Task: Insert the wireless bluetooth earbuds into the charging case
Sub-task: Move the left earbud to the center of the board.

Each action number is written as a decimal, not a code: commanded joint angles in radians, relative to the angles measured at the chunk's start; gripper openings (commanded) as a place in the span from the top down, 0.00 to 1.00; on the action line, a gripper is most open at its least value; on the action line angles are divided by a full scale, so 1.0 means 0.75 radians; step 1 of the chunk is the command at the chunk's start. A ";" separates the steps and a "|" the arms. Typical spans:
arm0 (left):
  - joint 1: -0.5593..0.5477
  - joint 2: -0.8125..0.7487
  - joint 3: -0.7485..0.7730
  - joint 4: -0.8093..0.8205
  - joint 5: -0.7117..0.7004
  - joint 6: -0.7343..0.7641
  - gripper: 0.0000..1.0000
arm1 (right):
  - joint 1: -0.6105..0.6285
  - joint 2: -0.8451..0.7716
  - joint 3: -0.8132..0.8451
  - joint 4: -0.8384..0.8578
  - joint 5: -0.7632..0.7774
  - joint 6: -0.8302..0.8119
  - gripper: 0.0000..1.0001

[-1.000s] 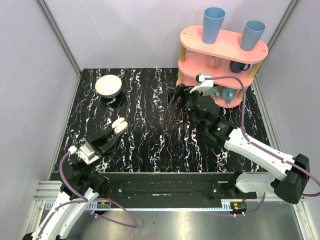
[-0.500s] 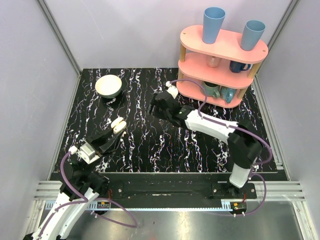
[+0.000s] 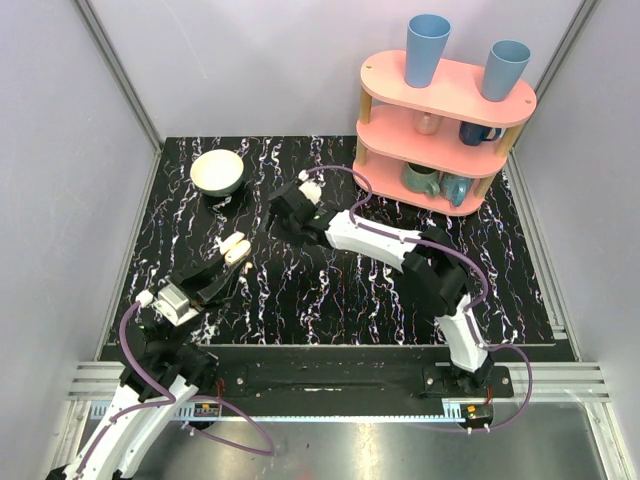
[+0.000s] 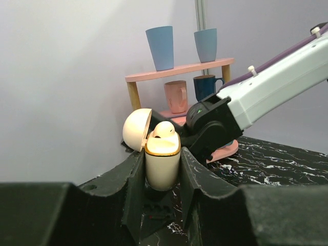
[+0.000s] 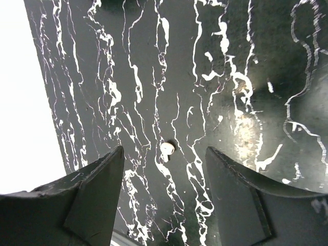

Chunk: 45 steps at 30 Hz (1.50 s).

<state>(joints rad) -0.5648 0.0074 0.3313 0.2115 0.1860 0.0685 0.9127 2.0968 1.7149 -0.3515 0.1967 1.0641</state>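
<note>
With the left gripper (image 4: 163,174) clamped on the open case (image 4: 162,161), the right gripper (image 5: 164,154) gapes empty over the loose earbud (image 5: 167,149) near the case, where an off-centre pinch could flick it away.

no legible text, labels or numbers anywhere

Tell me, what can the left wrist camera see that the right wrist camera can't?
Only the left wrist view: the left gripper clamping the charging case, lid open, one earbud sitting in its top; behind it the right arm and a pink shelf with blue cups. Only the right wrist view: a loose earbud lying below the open right gripper. Both: the black marbled table.
</note>
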 commanded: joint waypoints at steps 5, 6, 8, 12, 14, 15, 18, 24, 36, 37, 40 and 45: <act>-0.002 -0.218 0.006 0.033 -0.033 -0.012 1.00 | 0.065 0.178 0.202 -0.073 -0.039 0.160 0.32; -0.002 -0.217 0.010 0.029 -0.035 -0.010 1.00 | 0.068 0.192 0.215 -0.073 -0.049 0.158 0.33; -0.002 -0.216 0.010 0.029 -0.033 -0.014 1.00 | 0.076 0.237 0.258 -0.073 -0.092 0.152 0.34; -0.002 -0.216 0.008 0.029 -0.027 -0.018 1.00 | 0.094 0.289 0.297 -0.079 -0.103 0.158 0.38; -0.002 -0.219 0.010 0.027 -0.029 -0.022 1.00 | 0.106 0.305 0.309 -0.088 -0.090 0.162 0.39; -0.002 -0.217 0.010 0.029 -0.027 -0.020 1.00 | 0.110 0.311 0.315 -0.092 -0.090 0.166 0.39; -0.002 -0.216 0.010 0.027 -0.035 -0.020 1.00 | 0.127 0.338 0.348 -0.116 -0.072 0.154 0.40; 0.000 -0.216 0.012 0.027 -0.031 -0.020 1.00 | 0.143 0.391 0.421 -0.159 -0.064 0.138 0.43; 0.002 -0.217 0.010 0.033 -0.033 -0.024 1.00 | 0.198 0.475 0.603 -0.353 0.102 0.038 0.44; 0.002 -0.216 0.010 0.033 -0.033 -0.024 1.00 | 0.205 0.485 0.646 -0.374 0.120 0.029 0.44; 0.004 -0.217 0.010 0.033 -0.033 -0.026 1.00 | 0.215 0.522 0.708 -0.427 0.155 0.023 0.45; 0.009 -0.219 0.010 0.033 -0.029 -0.030 1.00 | 0.215 0.563 0.759 -0.476 0.159 0.039 0.47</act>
<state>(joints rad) -0.5644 0.0074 0.3313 0.2111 0.1799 0.0547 1.0714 2.4947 2.2227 -0.6456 0.2550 1.0992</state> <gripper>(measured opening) 0.327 0.533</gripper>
